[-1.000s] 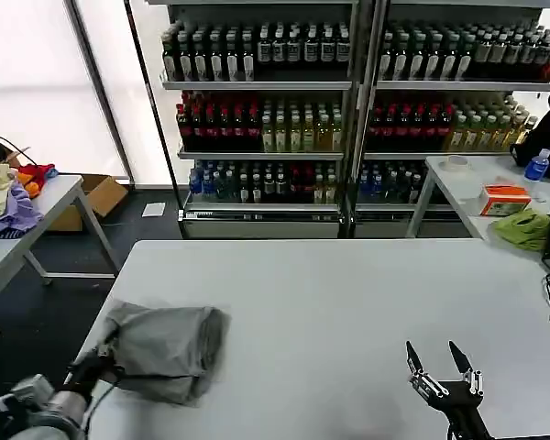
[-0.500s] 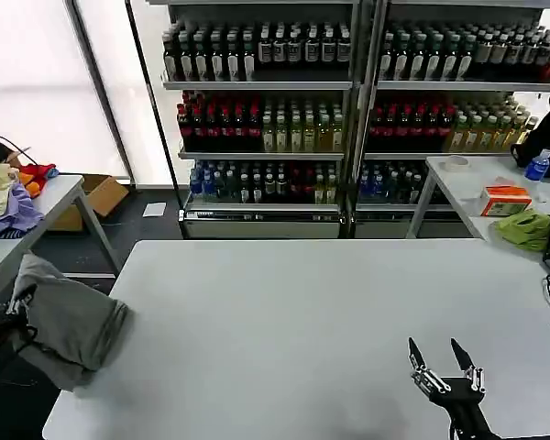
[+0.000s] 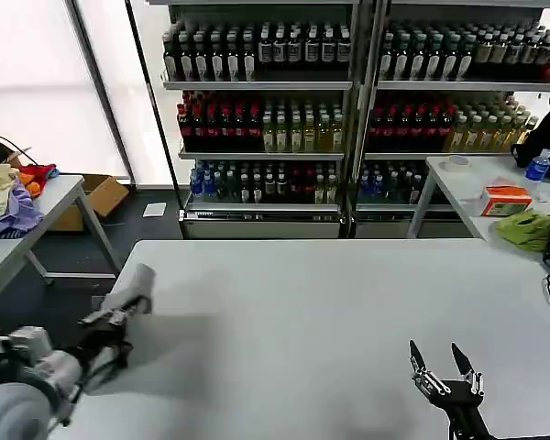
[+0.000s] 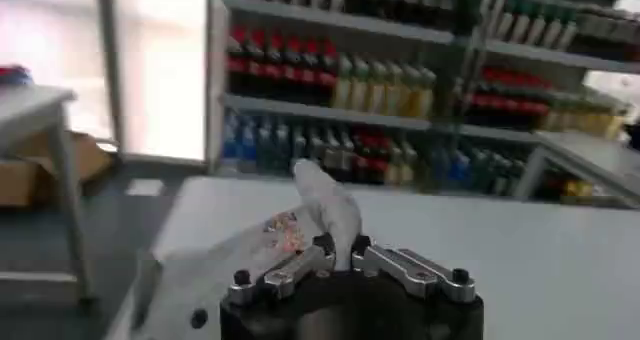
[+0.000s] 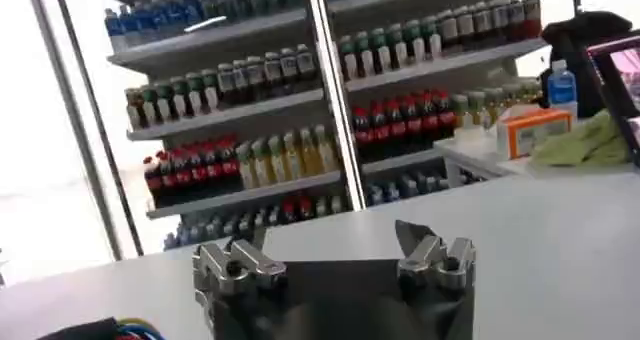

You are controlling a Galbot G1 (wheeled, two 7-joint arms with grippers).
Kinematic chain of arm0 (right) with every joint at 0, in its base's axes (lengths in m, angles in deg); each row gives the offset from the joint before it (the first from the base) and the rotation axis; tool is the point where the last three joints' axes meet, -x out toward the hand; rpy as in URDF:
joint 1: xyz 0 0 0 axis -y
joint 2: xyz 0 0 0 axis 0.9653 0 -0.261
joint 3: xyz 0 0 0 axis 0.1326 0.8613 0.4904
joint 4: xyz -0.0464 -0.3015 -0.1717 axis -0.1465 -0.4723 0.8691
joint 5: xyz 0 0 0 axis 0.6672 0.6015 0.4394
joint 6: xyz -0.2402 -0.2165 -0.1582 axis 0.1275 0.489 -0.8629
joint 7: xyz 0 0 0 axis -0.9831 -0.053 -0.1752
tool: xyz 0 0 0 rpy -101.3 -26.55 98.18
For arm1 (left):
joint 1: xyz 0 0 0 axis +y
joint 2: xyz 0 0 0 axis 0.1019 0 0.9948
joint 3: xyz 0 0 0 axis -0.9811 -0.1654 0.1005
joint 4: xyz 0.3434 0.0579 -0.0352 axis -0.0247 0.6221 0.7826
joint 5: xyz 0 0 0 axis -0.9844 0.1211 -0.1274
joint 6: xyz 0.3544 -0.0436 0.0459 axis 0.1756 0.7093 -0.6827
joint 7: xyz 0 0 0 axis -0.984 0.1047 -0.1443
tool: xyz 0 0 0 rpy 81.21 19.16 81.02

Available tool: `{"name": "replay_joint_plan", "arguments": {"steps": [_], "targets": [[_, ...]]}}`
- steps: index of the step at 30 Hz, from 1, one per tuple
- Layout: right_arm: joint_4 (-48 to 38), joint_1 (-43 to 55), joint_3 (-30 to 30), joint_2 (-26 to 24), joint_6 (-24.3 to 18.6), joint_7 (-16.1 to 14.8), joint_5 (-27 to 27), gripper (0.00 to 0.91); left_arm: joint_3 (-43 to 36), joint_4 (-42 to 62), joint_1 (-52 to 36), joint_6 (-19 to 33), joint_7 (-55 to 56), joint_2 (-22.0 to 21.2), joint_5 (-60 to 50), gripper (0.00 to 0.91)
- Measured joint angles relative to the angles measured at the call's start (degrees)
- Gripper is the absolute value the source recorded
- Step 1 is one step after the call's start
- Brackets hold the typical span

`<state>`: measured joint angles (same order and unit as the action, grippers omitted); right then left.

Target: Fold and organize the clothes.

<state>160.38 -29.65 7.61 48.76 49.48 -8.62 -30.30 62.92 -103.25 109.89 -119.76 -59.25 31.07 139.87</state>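
Shirt [image 3: 133, 286] mostly gone off table [image 3: 348, 312] | left gripper [image 3: 110, 325] pinching fabric | right gripper [image 3: 445, 362] spread

No text, brand, number or sign is legible. The labels on the rows of drink bottles [image 3: 257, 128] on the tall metal shelving unit [image 3: 353, 85] are too small to read. The orange-topped white box [image 3: 504, 199] on the grey side table to the right of the shelving unit carries no readable marking. The small multicoloured print [image 4: 283, 230] on the light grey shirt cloth [image 4: 325, 202] shows no decipherable characters.
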Motion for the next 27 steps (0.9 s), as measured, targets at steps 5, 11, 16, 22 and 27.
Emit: {"name": "replay_joint_plan", "arguments": {"steps": [5,11,16,22,27], "targets": [[0.44,-0.75,-0.5,-0.35,0.73,0.39,0.32,0.907,-14.06,2.99,-5.89,-0.09,1.7,-2.35,-0.41,0.03],[2.34,-0.36,0.34,-0.71,3.99,1.62,-1.8,0.907,-27.56,7.74,-12.53,0.26,3.69,-5.72,-1.4,0.03],[3.23,1.56,2.75,-1.6,8.21,3.34,-3.73,0.907,-35.57,10.17,-17.26,0.2,5.88,-8.59,-1.49,0.03],[3.7,6.51,7.31,-3.59,15.1,7.27,-6.78,0.907,-39.76,10.72,-19.79,0.49,7.68,-11.0,-1.23,0.907],[3.14,11.56,12.58,-4.98,20.33,11.11,-8.82,0.907,-40.15,9.5,-20.28,0.6,7.35,-11.27,-0.59,0.907]]}}
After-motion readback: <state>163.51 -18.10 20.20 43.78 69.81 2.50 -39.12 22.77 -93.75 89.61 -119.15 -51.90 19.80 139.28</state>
